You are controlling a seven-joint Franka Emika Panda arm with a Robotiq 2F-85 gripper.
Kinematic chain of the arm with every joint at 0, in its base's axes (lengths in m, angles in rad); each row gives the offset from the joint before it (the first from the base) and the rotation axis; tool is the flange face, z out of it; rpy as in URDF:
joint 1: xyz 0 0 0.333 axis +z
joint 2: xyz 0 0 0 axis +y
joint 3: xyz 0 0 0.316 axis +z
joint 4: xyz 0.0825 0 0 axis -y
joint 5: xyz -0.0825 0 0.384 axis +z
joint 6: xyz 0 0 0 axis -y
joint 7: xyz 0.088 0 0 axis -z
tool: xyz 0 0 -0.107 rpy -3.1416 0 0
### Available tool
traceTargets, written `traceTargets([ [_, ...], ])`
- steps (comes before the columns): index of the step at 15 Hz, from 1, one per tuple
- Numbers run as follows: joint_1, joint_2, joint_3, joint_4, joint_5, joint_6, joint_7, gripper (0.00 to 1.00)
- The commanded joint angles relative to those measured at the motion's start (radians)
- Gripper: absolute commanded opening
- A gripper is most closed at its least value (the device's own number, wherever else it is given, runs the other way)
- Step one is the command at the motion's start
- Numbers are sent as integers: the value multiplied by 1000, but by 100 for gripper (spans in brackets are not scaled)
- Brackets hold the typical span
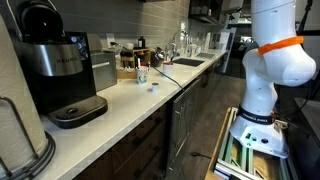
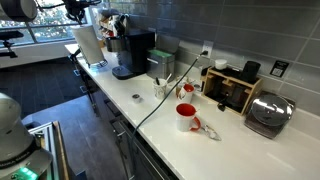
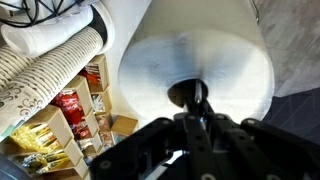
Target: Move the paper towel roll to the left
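Observation:
The paper towel roll (image 2: 88,45) stands at the far end of the white counter, next to the black and silver coffee machine (image 2: 130,50). In an exterior view its lower part and the wire side arm show at the bottom left corner (image 1: 15,135). In the wrist view I look down at a slant on the roll's white top (image 3: 195,55). The holder's dark centre post (image 3: 195,95) rises from the core. My gripper (image 3: 195,118) is right above the roll. Its black fingers are shut together on that post. In an exterior view the gripper (image 2: 86,12) hangs over the roll.
The coffee machine (image 1: 60,70) stands close beside the roll. A stack of paper cups (image 3: 50,70) and a box of snacks (image 3: 70,125) lie beside it. Further along the counter (image 2: 150,110) are a red mug (image 2: 186,117), a toaster (image 2: 268,115) and a sink (image 1: 185,62).

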Motion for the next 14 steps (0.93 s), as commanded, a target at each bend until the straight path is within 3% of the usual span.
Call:
traceTargets([
  [1, 35, 70, -18, 125, -24, -66, 21, 2],
  [4, 45, 109, -27, 166, -11, -100, 22, 2],
  [5, 50, 119, -28, 179, -7, -108, 24, 15],
  [6, 54, 128, -31, 191, -8, -115, 24, 34],
  [12, 72, 129, -38, 246, -32, -96, 42, 78],
  [14, 74, 91, -39, 234, -35, -138, 49, 93],
])
